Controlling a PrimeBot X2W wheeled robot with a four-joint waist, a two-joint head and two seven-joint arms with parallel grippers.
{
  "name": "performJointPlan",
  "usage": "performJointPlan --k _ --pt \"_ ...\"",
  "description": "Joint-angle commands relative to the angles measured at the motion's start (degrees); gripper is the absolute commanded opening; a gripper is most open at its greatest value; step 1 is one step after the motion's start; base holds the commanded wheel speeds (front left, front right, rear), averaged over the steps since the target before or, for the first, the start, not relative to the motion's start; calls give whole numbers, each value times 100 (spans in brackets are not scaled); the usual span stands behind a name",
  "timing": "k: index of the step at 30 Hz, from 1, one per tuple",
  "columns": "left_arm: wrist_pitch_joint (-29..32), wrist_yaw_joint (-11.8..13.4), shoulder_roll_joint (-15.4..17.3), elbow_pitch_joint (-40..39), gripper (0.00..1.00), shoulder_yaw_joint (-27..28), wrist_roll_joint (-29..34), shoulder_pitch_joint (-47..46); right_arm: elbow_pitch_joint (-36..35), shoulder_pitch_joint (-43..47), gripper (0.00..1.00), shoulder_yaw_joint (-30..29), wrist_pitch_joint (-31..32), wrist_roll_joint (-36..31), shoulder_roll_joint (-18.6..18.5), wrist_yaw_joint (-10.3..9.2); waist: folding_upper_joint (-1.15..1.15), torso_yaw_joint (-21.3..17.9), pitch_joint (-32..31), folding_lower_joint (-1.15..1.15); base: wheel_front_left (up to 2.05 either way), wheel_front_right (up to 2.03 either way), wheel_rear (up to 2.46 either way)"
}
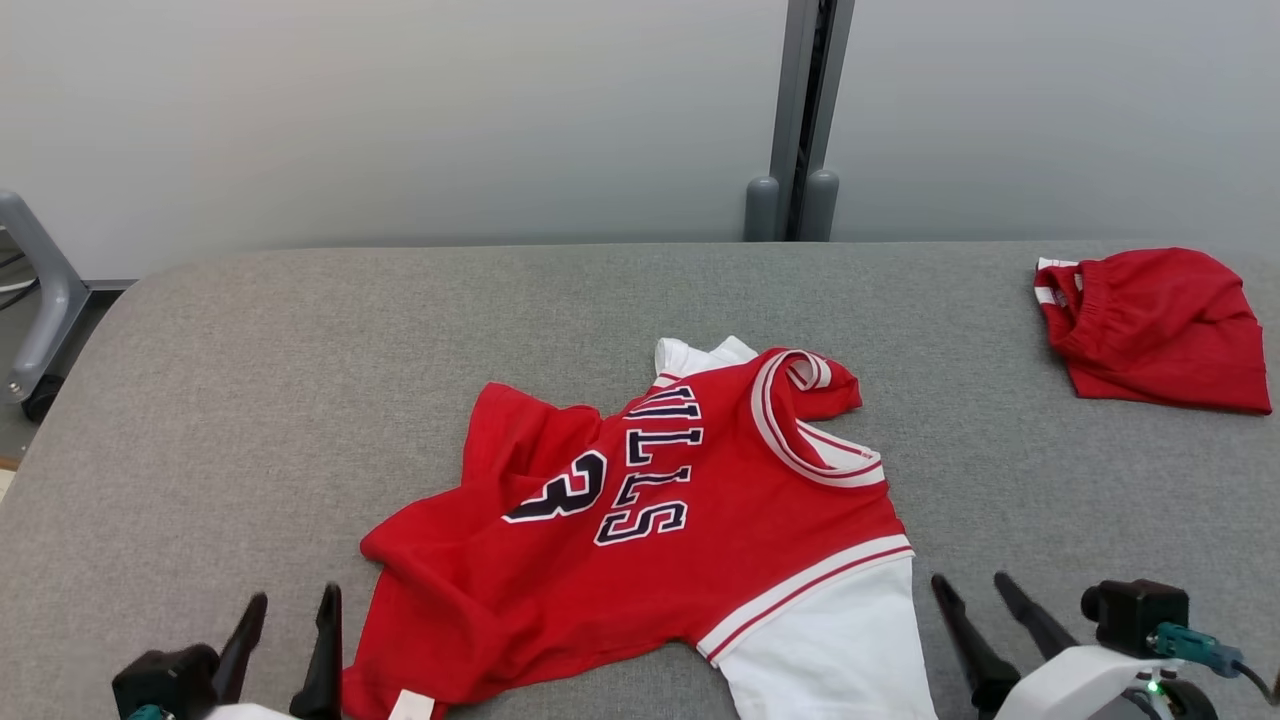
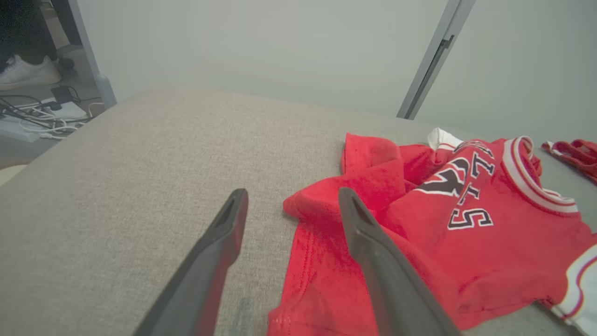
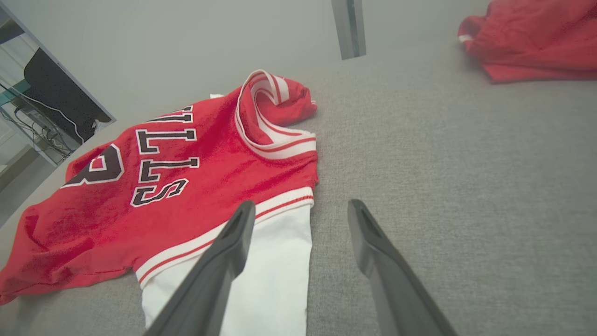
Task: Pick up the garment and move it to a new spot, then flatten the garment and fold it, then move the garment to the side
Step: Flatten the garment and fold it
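Note:
The garment [image 1: 650, 520] is a red jersey with dark lettering, striped trim and white sleeves, lying rumpled in the middle of the grey table [image 1: 250, 400]. My left gripper [image 1: 292, 608] stands open at the lower left, just beside the jersey's hem, holding nothing. In the left wrist view the garment [image 2: 443, 224] lies under and right of my left gripper [image 2: 291, 198]. My right gripper [image 1: 975, 588] is open at the lower right, next to the white sleeve [image 1: 840, 650]. In the right wrist view my right gripper [image 3: 301, 210] hovers over the edge of that sleeve [image 3: 275, 275] of the garment [image 3: 177, 177].
A second red piece of clothing [image 1: 1160, 330] lies bunched at the table's far right edge, also in the right wrist view [image 3: 536, 37]. A grey post [image 1: 800, 120] stands behind the table. A metal frame on a wheel [image 1: 40, 300] stands off the left edge, with cables [image 2: 37, 116] on the floor.

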Motion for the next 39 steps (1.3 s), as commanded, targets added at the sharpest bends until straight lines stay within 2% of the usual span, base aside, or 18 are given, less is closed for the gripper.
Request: performJointPlan --k 1,10,16,30,33,37,38,39 --pt "181 37 47 68 100 -4 -92 90 44 85 100 60 199 129 -98 4 0 2 4 0 0 0 0" --pt "1360 -96 169 138 100 -211 -414 239 137 344 100 218 1507 672 -172 4 0 46 62 0 0 0 0" --pt "1739 -187 224 118 100 -253 -606 275 -9 409 100 174 1865 719 -173 4 0 46 134 0 0 0 0" --pt "1842 -593 170 700 100 -302 -1002 -107 -27 416 100 232 2310 707 24 3 0 59 330 0 0 0 0" --pt "1968 -645 151 840 100 -389 -1035 -192 -59 396 100 370 2423 797 71 4 0 79 376 0 0 0 0" --pt "1841 -706 111 925 100 -409 -1056 -323 -103 355 100 546 2465 915 70 3 0 95 429 0 0 0 0" --pt "1810 -714 106 935 100 -408 -1067 -345 -113 345 96 584 2454 912 63 4 0 97 438 0 0 0 0" --pt "1793 -720 99 952 100 -416 -1073 -372 -113 331 78 614 2434 921 57 4 0 97 445 0 0 0 0"
